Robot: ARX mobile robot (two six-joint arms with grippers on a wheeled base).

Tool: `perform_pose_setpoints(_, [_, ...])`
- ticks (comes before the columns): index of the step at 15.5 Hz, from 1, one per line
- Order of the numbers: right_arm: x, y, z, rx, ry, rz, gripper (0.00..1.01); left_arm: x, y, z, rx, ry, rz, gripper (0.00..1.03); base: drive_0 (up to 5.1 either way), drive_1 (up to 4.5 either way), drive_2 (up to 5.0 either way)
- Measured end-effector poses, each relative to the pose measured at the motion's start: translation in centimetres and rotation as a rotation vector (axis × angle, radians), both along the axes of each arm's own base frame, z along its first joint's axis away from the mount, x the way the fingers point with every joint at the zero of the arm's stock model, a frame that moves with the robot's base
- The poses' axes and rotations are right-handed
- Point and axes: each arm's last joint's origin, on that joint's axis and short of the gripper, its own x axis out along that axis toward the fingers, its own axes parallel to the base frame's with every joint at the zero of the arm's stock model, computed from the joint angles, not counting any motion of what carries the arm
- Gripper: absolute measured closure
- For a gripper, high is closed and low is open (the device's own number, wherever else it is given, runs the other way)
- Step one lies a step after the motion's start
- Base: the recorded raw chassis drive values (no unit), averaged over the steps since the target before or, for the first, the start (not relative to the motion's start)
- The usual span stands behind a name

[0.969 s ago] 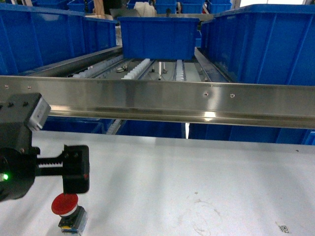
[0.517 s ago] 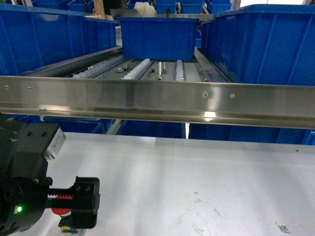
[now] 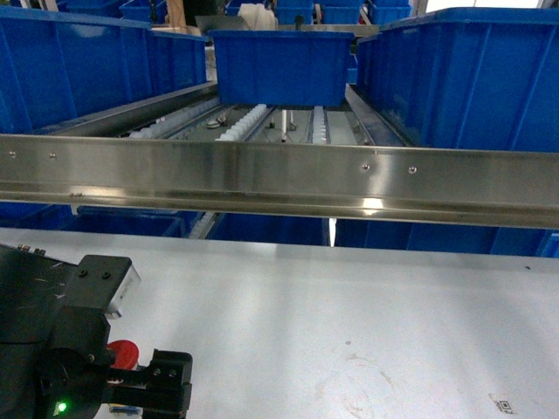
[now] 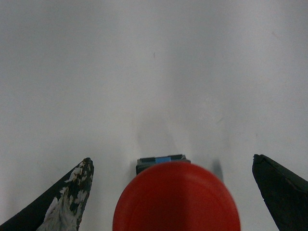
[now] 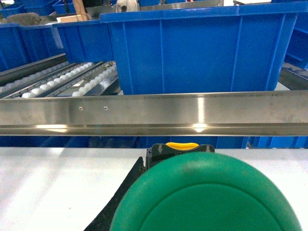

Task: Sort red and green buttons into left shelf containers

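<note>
The red button (image 4: pixel 176 198) stands on the white table, its wide cap over a dark block body with a blue mark. My left gripper (image 4: pixel 172 159) is open, one finger on each side of the cap with gaps to both. In the head view the left gripper (image 3: pixel 150 384) sits at the bottom left, and only an edge of the red button (image 3: pixel 125 352) shows behind it. The green button (image 5: pixel 208 192) fills the bottom of the right wrist view, its black body and yellow tab above the cap, with a dark finger (image 5: pixel 120 199) against its left side. The left shelf containers (image 3: pixel 79 61) are large blue bins at the upper left.
A steel rail (image 3: pixel 279 179) crosses the whole head view in front of the shelf. Behind it run white roller tracks (image 3: pixel 249 122), with a blue bin (image 3: pixel 281 65) in the middle and another blue bin (image 3: pixel 472 78) on the right. The right arm is out of the head view.
My left arm has come down and nearer over the red button, which stood in plain sight below the gripper a second ago and is now mostly covered.
</note>
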Motion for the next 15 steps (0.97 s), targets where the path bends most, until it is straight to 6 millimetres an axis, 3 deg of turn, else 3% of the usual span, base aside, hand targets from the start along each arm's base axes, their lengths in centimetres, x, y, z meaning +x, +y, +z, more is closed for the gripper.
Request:
perform_pose_setpoints(3, [0.0,0.0,0.0,0.000,0.000,-0.001,0.74,0.2,-0.1,-0.6,0.008,-0.015,-0.023,0.05,0.0,0.00,0.0])
perform_pose_setpoints(10, [0.0,0.0,0.0,0.000,0.000,0.000,0.74,-0.4,0.0,-1.4,0.029,-0.009,-0.010,0.74,0.0,0.00,0.0])
perform_pose_setpoints(15, [0.0,0.0,0.0,0.000,0.000,-0.001,0.74,-0.2,1.0,-0.2,-0.005,-0.109,-0.017,0.78,0.0,0.00,0.0])
